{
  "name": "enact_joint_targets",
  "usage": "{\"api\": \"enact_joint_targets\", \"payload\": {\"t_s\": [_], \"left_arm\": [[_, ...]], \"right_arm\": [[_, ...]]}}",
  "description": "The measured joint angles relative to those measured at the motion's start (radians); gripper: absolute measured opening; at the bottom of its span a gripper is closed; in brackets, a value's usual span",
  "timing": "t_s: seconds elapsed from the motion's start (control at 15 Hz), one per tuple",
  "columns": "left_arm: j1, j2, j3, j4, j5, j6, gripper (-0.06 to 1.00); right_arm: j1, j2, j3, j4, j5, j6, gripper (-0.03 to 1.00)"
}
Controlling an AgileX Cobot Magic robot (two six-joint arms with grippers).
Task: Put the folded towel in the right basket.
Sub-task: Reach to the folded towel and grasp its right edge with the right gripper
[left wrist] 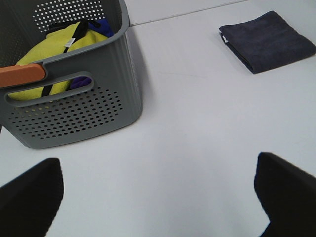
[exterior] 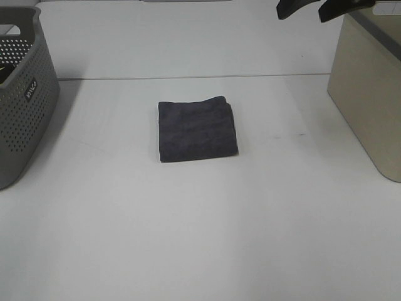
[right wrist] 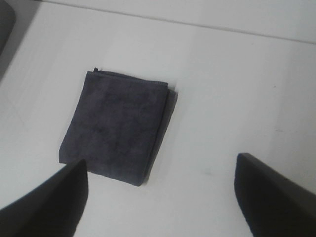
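The folded dark grey towel [exterior: 197, 130] lies flat on the white table, near the middle. It also shows in the left wrist view [left wrist: 267, 40] and the right wrist view [right wrist: 117, 126]. The right basket [exterior: 369, 94] is beige and stands at the table's right edge. My right gripper [exterior: 326, 7] is open and empty, high at the back right beyond the basket's far corner, well away from the towel. My left gripper [left wrist: 158, 197] is open and empty; it is out of the exterior high view, near the left basket.
A grey perforated basket [exterior: 22, 94] stands at the left edge; it holds yellow and blue cloth [left wrist: 54, 49]. The table's back edge [exterior: 188, 78] runs behind the towel.
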Motion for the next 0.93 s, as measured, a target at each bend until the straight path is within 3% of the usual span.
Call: {"api": "enact_joint_targets", "payload": {"t_s": [0.53,0.93], "left_arm": [[0.0,0.0,0.0,0.0,0.0,0.0,0.99],[0.0,0.0,0.0,0.0,0.0,0.0,0.99]], "right_arm": [[0.0,0.356,-0.255,0.062,0.205,0.124,0.75],[0.0,0.6,-0.384,0.274,0.245,0.096,0.73]]}}
